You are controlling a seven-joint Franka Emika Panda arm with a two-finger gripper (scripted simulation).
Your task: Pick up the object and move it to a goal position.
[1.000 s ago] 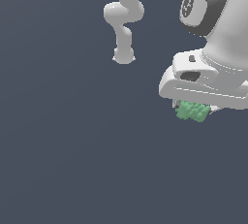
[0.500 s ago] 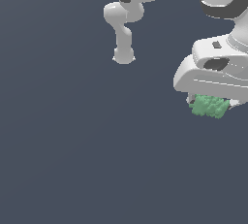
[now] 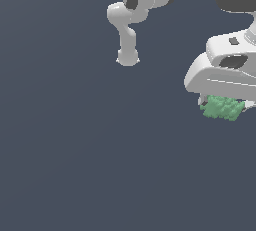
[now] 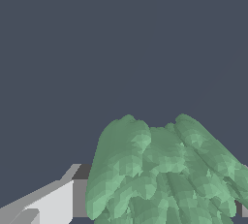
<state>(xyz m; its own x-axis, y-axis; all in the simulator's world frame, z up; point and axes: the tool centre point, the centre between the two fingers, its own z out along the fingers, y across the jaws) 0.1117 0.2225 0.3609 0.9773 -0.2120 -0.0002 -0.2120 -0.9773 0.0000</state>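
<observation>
Wrist view: pale-green knobbly object (image 4: pixel 164 174).

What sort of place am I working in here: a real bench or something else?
Most likely a bare simulated test scene, not a real bench: a flat, featureless grey floor, a smooth-rendered white arm, and one faceted green block under the hand.

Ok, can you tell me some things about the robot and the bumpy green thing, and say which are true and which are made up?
1. The green block sits right under the white gripper. True.
2. The block is smooth like a ball. False: its surface is lumpy and knobbly.
3. The block is near the exterior view's left edge. False: it is near the right edge.
4. In the wrist view, the block fills much of the lower part of the picture. True.
5. The floor is bright red. False: it is dark grey-blue.
</observation>
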